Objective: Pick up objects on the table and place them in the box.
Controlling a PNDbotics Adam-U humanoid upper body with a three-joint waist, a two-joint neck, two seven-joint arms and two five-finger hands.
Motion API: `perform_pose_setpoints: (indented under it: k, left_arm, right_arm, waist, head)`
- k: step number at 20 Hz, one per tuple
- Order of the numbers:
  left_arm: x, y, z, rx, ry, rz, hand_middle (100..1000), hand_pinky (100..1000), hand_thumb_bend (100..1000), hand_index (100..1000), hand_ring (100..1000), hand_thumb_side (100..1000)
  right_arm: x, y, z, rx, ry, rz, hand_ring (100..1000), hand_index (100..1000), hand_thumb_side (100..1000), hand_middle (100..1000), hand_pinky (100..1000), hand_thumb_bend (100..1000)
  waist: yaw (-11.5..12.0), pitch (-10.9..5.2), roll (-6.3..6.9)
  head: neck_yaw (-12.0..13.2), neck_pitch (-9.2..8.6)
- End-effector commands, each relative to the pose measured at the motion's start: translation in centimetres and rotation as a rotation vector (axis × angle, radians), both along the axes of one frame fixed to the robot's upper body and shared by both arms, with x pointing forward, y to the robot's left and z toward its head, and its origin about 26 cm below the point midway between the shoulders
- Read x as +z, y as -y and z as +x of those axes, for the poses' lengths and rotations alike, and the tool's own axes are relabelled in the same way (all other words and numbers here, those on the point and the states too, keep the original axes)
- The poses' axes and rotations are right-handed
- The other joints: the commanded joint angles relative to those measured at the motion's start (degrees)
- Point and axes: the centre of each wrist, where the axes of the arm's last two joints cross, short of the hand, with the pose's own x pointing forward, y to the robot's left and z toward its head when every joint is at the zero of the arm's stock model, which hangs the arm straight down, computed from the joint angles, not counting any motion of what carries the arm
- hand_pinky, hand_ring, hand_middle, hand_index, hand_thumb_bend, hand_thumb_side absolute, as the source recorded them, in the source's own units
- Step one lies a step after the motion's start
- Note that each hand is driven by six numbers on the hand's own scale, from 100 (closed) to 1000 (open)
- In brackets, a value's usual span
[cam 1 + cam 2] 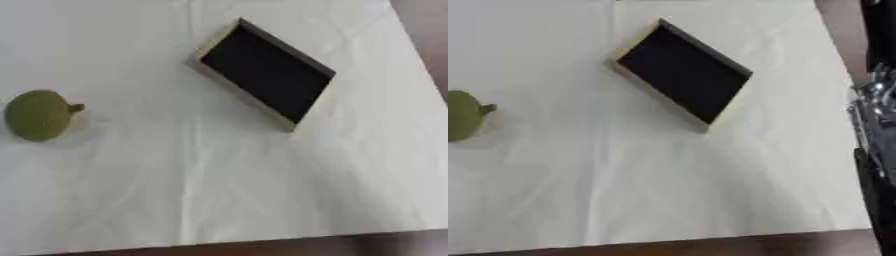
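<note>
A round olive-green fruit point(37, 115) with a short stem lies on the white cloth at the far left. A shallow box point(265, 74) with a black inside and pale rim sits turned at an angle at the upper middle, and nothing is in it. In the right eye view, my right hand point(877, 100) and its black and silver arm show only as a strip along the right edge, at the cloth's side. It is well away from both the box and the fruit. My left hand shows in no view.
The white tablecloth point(219, 190) is creased and covers most of the table. The cloth's near edge point(262, 242) runs along the bottom, and its right edge point(842, 100) slants down the right side.
</note>
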Motion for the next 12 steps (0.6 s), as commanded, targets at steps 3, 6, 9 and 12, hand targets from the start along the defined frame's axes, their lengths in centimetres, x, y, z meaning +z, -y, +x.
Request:
perform_pose_setpoints:
  k: [3, 6, 9, 12]
  left_arm:
    - [1.02, 0.04, -0.27, 0.042, -0.075, 0.161, 882, 878, 274, 950, 879, 351]
    - [1.09, 0.14, -0.23, 0.068, -0.150, 0.256, 893, 900, 343, 950, 891, 297]
    - [1.16, 0.14, -0.22, 0.097, -0.176, 0.333, 889, 910, 505, 937, 896, 100]
    - [0.65, 0.29, -0.23, 0.120, -0.217, 0.366, 899, 920, 521, 940, 906, 100]
  right_arm:
    - [0.91, 0.10, -0.52, -0.005, 0.032, -0.037, 703, 725, 624, 635, 839, 100]
    - [0.92, 0.07, -0.51, -0.002, 0.031, -0.038, 703, 726, 624, 635, 839, 100]
    - [0.86, 0.06, -0.51, -0.002, 0.028, -0.038, 704, 726, 628, 635, 840, 100]
    - [0.85, 0.01, -0.50, 0.001, 0.026, -0.039, 704, 726, 628, 635, 840, 100]
  waist:
    - [-0.05, -0.96, 0.08]
    - [-0.14, -0.95, 0.05]
    - [-0.13, -0.96, 0.12]
    - [-0.26, -0.92, 0.16]
  head:
    - [0.60, -0.60]
    - [0.71, -0.72]
    - [0.66, -0.56]
    - [0.62, -0.55]
